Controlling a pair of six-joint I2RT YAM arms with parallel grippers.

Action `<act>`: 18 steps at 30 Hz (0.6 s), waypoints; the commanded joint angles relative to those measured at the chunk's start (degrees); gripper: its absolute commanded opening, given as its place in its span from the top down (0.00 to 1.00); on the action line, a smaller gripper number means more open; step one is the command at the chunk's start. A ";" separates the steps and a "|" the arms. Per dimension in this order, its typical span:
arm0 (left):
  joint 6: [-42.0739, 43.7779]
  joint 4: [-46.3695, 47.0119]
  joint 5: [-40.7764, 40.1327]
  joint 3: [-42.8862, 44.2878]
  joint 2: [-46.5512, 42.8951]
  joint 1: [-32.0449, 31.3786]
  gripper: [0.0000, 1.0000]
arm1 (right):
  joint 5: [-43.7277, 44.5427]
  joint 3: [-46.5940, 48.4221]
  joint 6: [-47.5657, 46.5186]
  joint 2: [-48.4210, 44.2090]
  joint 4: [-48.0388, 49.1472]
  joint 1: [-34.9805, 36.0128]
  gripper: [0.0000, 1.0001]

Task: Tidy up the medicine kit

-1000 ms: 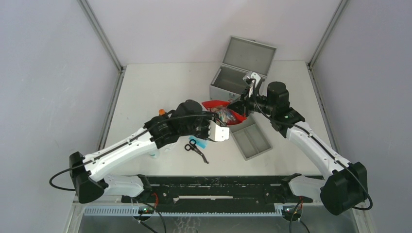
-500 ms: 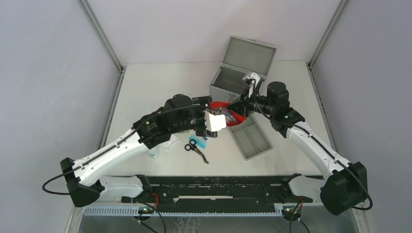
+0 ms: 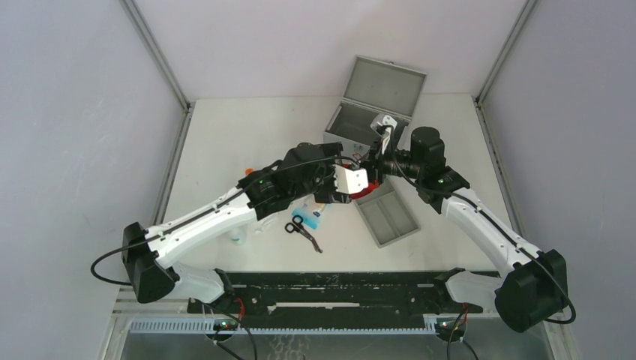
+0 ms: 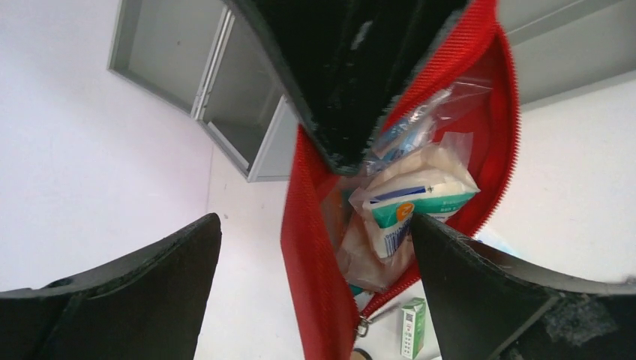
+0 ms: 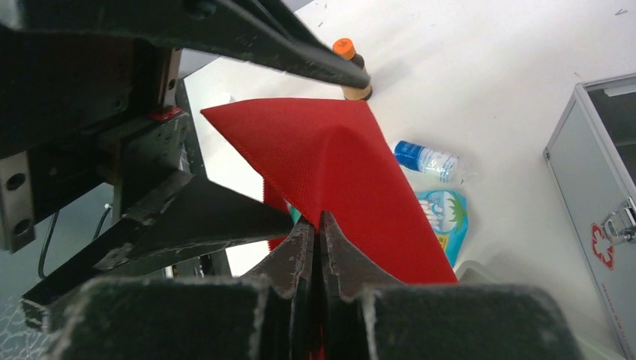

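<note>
Nearest the arm bases, black scissors (image 3: 303, 229) lie loose on the white table, with a shallow grey tray (image 3: 390, 217) to their right and a blue packet (image 3: 312, 214) just beyond them. Above these, at mid-table, the left gripper (image 4: 315, 225) has its jaws spread wide and holds nothing. Its two fingers stand on either side of the unzipped mouth of a red pouch (image 5: 337, 157), and sealed packets (image 4: 409, 206) show inside. Opposite it, the right gripper (image 5: 319, 225) is pinched tight on a fold of the pouch's fabric and holds the pouch up off the table. A bottle with an orange cap (image 5: 349, 67) and a small blue-labelled bottle (image 5: 424, 159) lie on the table past the pouch in the right wrist view. Farthest back stands the medicine kit (image 3: 386, 86), lid raised and interior open, just behind the two grippers. The step in hand looks like handling the pouch between both arms, either filling it or getting it ready for the kit. The next move likely calls for the left jaws to close on the free lip or on a loose item. The right grip would have to hold steady so that the contents do not spill.
</note>
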 commanded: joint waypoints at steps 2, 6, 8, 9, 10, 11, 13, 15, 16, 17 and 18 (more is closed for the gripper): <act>-1.04 7.67 -5.45 2.33 1.14 2.72 0.00 | -3.95 1.46 -1.28 -0.82 1.94 0.52 1.00; -2.26 7.96 -4.48 2.65 2.36 5.06 0.01 | -6.23 1.44 -1.40 -0.64 2.02 0.56 1.00; -1.62 8.01 -3.93 1.85 2.76 5.48 0.01 | -6.90 1.44 -1.48 -0.77 2.03 0.54 1.00; -1.44 8.05 -3.79 1.45 2.86 5.59 0.02 | -6.93 1.44 -1.53 -0.81 2.03 0.54 1.00; -1.26 8.06 -3.70 1.09 2.86 5.68 0.02 | -6.70 1.44 -1.57 -0.94 2.02 0.54 1.00; -1.19 8.06 -3.35 0.69 2.80 5.81 0.02 | -6.60 1.44 -1.65 -0.99 1.98 0.47 1.00; -0.98 8.06 -2.69 0.15 2.36 5.88 0.02 | -6.40 1.44 -1.72 -0.98 1.94 0.36 1.00; -0.91 7.61 -1.36 0.05 1.39 5.87 0.02 | -5.11 1.44 -1.80 -0.84 1.86 0.41 1.00; -0.90 7.17 -0.29 0.02 0.82 5.87 0.02 | -4.03 1.44 -1.87 -0.75 1.77 0.44 1.00; -0.91 6.69 1.21 0.08 0.11 5.87 0.02 | -3.17 1.44 -1.96 -0.61 1.70 0.47 1.00; -1.02 6.12 2.82 0.20 -0.65 5.87 0.02 | -2.18 1.48 -2.07 -0.45 1.61 0.45 1.00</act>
